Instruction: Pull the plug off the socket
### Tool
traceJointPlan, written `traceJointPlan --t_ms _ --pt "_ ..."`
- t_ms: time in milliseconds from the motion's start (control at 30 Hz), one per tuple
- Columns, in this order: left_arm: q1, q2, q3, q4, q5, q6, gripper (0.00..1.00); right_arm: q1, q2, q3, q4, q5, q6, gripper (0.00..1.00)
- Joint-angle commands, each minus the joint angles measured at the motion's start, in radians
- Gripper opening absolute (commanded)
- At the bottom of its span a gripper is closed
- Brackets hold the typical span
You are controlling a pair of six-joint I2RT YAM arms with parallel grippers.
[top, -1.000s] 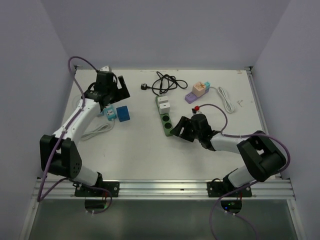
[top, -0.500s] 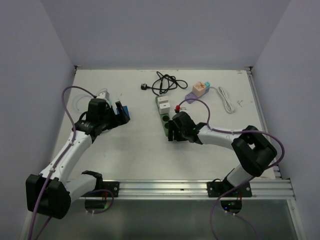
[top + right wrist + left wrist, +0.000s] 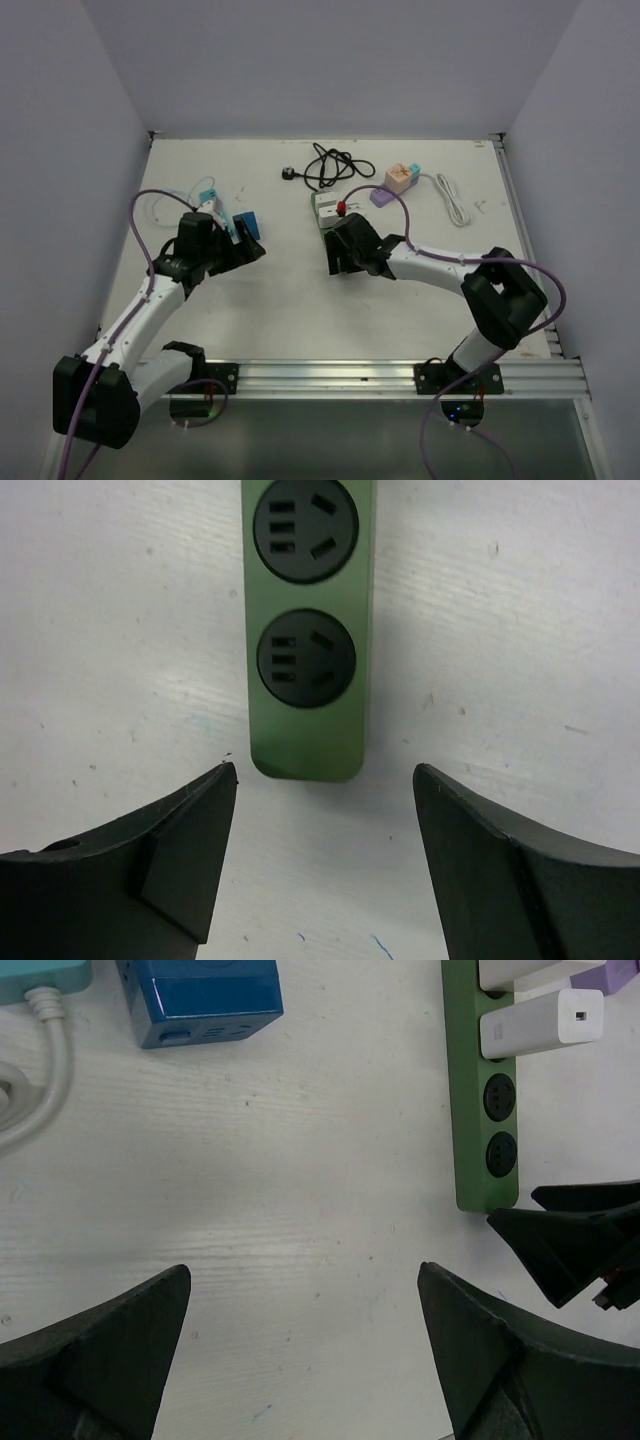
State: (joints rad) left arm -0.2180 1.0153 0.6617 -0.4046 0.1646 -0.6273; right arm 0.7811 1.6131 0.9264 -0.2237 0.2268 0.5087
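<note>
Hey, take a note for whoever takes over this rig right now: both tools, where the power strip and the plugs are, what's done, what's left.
Left tool: open, empty, over the table between the blue box and the green power strip.
Right tool: open, empty, at the strip's near end by its two free sockets.
White plugs: seated in the strip's far sockets.
Done: nothing pulled out.
Left: grip a white plug and pull it free, probably with the strip held down.

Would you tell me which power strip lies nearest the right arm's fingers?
The long green strip, its empty-socket end just ahead of them; the blue cube sits apart.
</note>
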Motion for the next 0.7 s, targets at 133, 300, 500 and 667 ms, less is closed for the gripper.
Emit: traceJointPlan --t_ms 133,300,500,667 --pt "0.003 -0.011 -0.042 0.092 0.049 -0.028 1.0 0.004 0.128 0.121 0.023 0.042 -0.055 0.75" --pt "0.003 -0.004 -0.059 0.108 0.064 -0.032 1.0 0.007 0.18 0.135 0.03 0.06 -0.045 0.63" --pt "0.003 -0.003 -0.085 0.145 0.092 -0.061 1.0 0.009 0.139 0.078 0.105 -0.021 -0.039 0.16" --pt "-0.006 0.02 -0.096 0.187 0.116 -0.12 1.0 0.01 0.038 -0.041 0.219 -0.165 -0.007 0.0"
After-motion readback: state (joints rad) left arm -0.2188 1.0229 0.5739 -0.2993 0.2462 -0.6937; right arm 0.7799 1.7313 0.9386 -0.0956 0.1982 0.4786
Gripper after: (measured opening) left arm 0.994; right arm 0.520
